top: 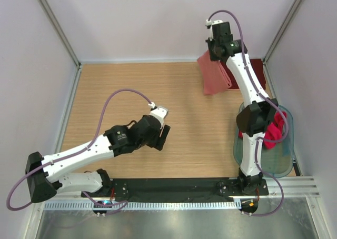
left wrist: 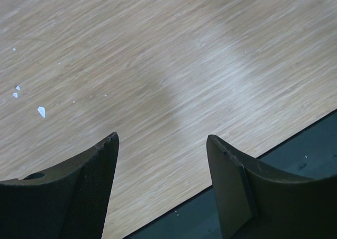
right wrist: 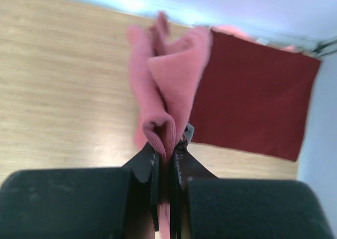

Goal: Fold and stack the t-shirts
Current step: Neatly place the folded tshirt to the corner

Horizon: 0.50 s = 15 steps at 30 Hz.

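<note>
The right tool (right wrist: 167, 155) is clamped on a bunched fold of the salmon-pink t-shirt (right wrist: 168, 81), its jaws pressed together with cloth between them. It sits high over the far right of the worktop (top: 184, 102). The left tool (left wrist: 162, 139) hangs with its jaws wide apart and nothing between them, above bare wood near the worktop's near edge, and the black strip (left wrist: 310, 149) shows at the corner of its view.

The greenish translucent tub (top: 281, 165) sits at the right edge, partly behind the right arm. Red-pink t-shirts (top: 275, 129) are crumpled inside it, and how many there are cannot be told.

The salmon-pink t-shirt drapes down from the right tool at the far side. The wrist view is blurred, so whether its lower edge touches the wood cannot be told.

The dark maroon t-shirt (right wrist: 253, 102) lies flat as a folded rectangle in the far right corner, just beside the salmon-pink one. From above, the arm hides some of it, but parts show on both sides of the arm.

A few small white specks (left wrist: 41, 111) lie on the wood below the left tool.
</note>
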### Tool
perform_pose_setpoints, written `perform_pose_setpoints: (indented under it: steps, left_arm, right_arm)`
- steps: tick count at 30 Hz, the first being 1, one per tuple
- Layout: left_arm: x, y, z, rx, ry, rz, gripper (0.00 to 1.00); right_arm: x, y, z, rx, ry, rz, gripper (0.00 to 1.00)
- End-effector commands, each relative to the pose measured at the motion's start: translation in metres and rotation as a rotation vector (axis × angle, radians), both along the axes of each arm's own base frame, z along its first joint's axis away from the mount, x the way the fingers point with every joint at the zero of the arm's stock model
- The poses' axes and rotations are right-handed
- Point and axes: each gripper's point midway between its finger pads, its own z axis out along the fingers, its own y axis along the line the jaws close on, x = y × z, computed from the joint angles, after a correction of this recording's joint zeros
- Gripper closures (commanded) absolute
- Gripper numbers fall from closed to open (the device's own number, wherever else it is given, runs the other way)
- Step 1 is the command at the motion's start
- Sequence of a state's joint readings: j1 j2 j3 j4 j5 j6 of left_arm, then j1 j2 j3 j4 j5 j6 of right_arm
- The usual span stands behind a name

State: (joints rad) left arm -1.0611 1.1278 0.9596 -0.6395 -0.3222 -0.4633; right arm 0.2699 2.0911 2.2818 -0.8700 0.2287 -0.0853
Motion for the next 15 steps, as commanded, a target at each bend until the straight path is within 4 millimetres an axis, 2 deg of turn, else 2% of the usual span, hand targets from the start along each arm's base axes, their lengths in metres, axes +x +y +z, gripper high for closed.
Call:
perform_pose_setpoints:
  steps: [1,5,8,12,15]
  left_arm:
    - [0.006,0.000,0.007,-0.046,0.004,0.017,0.31]
    - [0.011,0.004,0.002,-0.038,0.025,0.021,0.31]
    - [0.014,0.004,-0.002,-0.040,0.052,0.027,0.31]
    - [0.016,0.001,-0.008,-0.037,0.076,0.020,0.31]
    - [0.016,-0.001,-0.011,-0.031,0.091,0.011,0.31]
  right_arm:
    - [0.008,-0.024,0.011,-0.098,-0.005,-0.037,0.99]
    - [0.018,-0.031,0.001,-0.112,-0.002,-0.039,0.99]
    - [0.025,-0.035,0.007,-0.104,-0.028,-0.037,0.99]
    - [0.035,-0.052,0.014,-0.079,-0.058,-0.055,0.99]
    - [0.037,-0.055,0.020,-0.041,-0.068,-0.045,0.99]
